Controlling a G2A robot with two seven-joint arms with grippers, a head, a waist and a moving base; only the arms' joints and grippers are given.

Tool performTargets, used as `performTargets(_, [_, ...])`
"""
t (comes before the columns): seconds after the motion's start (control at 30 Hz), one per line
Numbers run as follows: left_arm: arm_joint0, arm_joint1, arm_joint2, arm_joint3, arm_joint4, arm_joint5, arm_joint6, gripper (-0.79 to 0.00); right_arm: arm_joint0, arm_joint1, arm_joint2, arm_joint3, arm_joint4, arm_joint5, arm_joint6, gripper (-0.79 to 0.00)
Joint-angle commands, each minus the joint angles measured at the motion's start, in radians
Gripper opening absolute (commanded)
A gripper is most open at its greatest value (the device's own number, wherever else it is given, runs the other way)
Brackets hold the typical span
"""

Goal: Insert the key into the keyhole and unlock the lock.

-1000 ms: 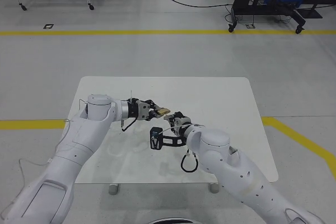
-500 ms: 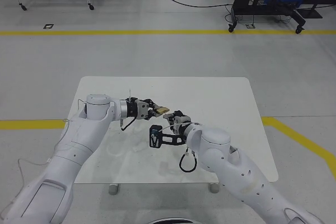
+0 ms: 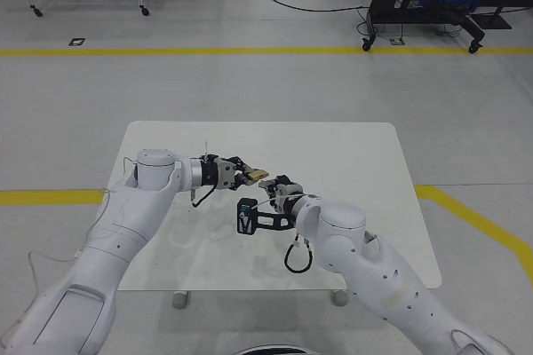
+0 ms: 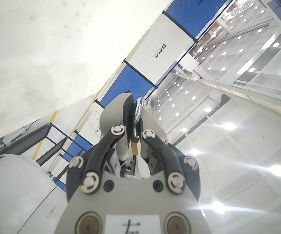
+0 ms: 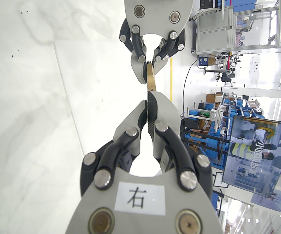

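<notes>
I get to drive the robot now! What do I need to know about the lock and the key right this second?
Left gripper: shut on the brass lock, held above the table.
Right gripper: shut, tips at the lock's keyhole end; I cannot tell whether it holds the key.
Done: lock and right gripper lined up.
Left: confirm the key is in, turn it, unlock.

Small brass padlock held in air, seen edge-on, pinched between fingers of left gripper. Keyhole end points at closed tips of right gripper, touching or just beside. Key not discernible there.
</notes>
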Motion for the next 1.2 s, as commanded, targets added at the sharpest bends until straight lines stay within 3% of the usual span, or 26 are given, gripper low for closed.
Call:
performTargets(0.0, [0.0,0.0,0.0,0.0,0.0,0.0,0.0,-0.785,0.0,0.0,0.0,0.0,0.0,0.0,0.0,-0.785])
performTargets(0.6, [0.025,0.008,-0.012,-0.042,0.0,0.015,0.019,-0.785,-0.036,0.001,-0.003,-0.017,-0.092,0.027,-0.01,-0.785])
performTargets(1.17, [0.013,0.011,0.003,-0.045,0.016,0.035,0.013,-0.785,-0.009,-0.014,-0.011,0.021,-0.073,0.007,-0.019,-0.785])
